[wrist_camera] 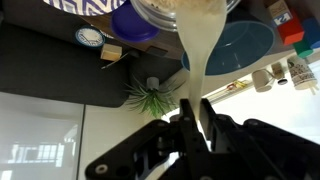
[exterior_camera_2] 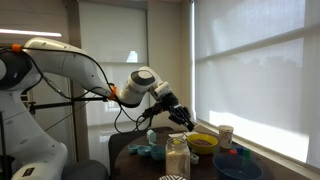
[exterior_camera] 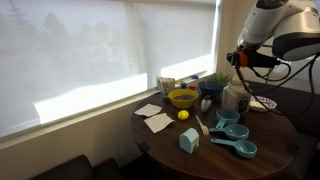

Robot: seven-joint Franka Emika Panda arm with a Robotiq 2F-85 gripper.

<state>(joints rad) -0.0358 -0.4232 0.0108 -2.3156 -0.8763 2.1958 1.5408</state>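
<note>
As its black two-finger gripper [wrist_camera: 196, 112] pinches a long cream-white plastic utensil [wrist_camera: 193, 60] between closed jaws, a Panda arm hangs over a round dark wooden table [exterior_camera: 272, 140]. Near the table's left edge lie white paper napkins [exterior_camera: 155, 120]. Next come a yellow bowl [exterior_camera: 183, 97] with a yellow lemon [exterior_camera: 183, 114] just beside it, teal plastic measuring cups [exterior_camera: 238, 148] by the front edge, and an open glass jar [exterior_camera: 235, 97] toward the right edge. The utensil points down at the jar, beside a blue bowl [wrist_camera: 245, 45]. Good handling here probably means a firm pinch and slow travel, keeping the utensil clear of the jar's rim.
</note>
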